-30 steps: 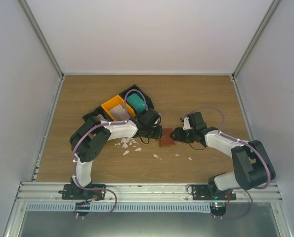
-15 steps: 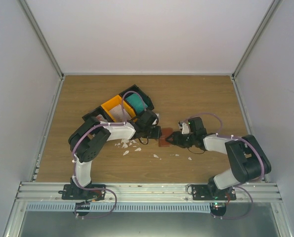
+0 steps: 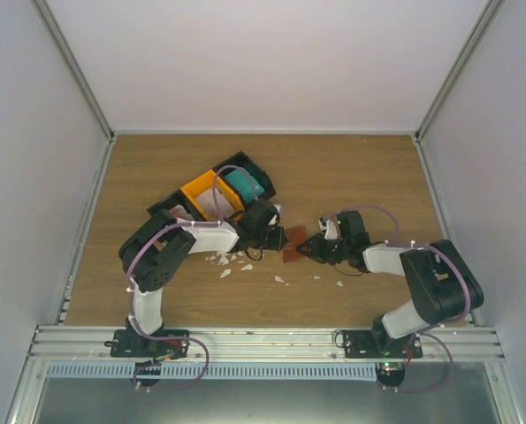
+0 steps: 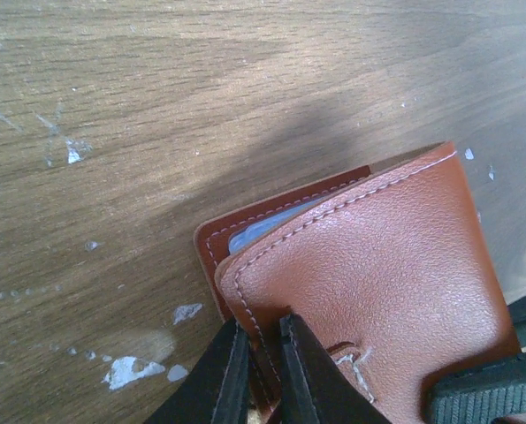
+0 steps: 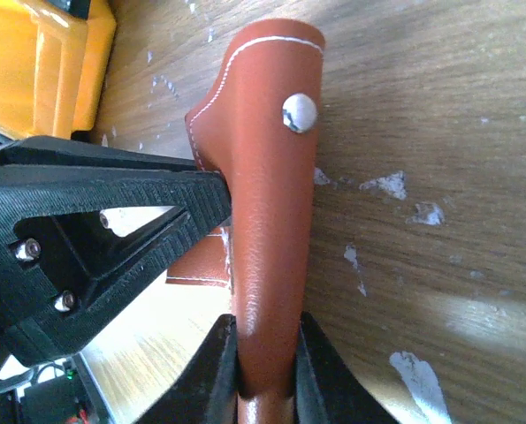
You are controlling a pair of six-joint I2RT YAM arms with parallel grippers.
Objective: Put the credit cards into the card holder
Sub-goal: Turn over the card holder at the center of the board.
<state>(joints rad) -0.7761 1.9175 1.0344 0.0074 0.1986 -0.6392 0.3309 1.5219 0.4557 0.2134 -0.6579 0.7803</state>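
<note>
The brown card holder lies at mid-table, held from both sides. My left gripper is shut on its left edge. My right gripper is shut on its flap, which carries a round snap. In the left wrist view the card holder shows a light blue card's edge inside it. A teal card and a whitish card lie in the tray. No red-and-white card shows.
The black-and-orange three-bin tray stands behind my left arm; its orange bin shows in the right wrist view. White scraps lie on the wooden table near the card holder. Grey walls close in the sides.
My right arm has folded down and its gripper has moved left onto the card holder. My left gripper has shifted slightly left with the card holder.
</note>
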